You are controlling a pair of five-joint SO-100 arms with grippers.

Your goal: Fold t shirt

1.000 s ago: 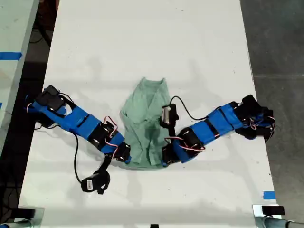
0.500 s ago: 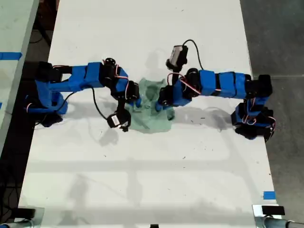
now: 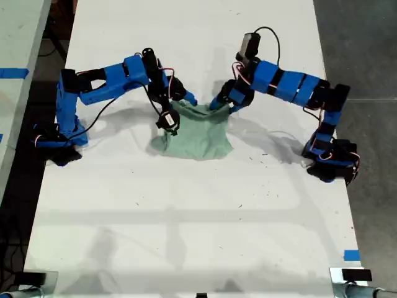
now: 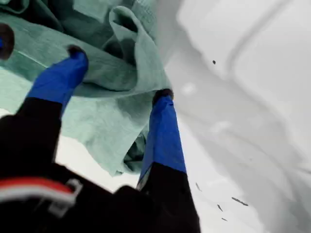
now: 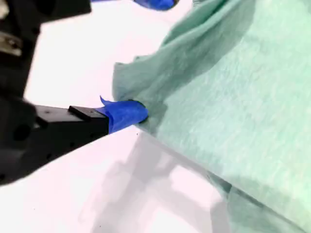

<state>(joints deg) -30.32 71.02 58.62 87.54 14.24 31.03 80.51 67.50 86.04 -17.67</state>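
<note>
T shirt: the pale green t shirt sits in the middle of the white surface. Its upper edge is lifted and spread between the two arms' tips, and the rest drapes down onto the surface.

My first end effector: the two blue fingers are wide apart and opening, with a bunched fold of the t shirt loose between their tips.

My second end effector: both blue fingertips show, one tucked under a raised corner of the t shirt. The other finger is apart from it, as this gripper opens and lets go of the cloth, clear of the surface.

Arms: one arm reaches in from the exterior view's left and the other arm from its right. Their tips are close together at the shirt's upper edge. The wrist views do not show which arm is first.

Change over half a second: both arms have swung toward the exterior view's top. The shirt, then a tight bundle between the tips, is now pulled wider and flatter.

Change over a second: the shirt lay long, with both tips at its end nearest the exterior view's bottom. That end has been carried up and over, so the cloth is doubled and shorter.
</note>
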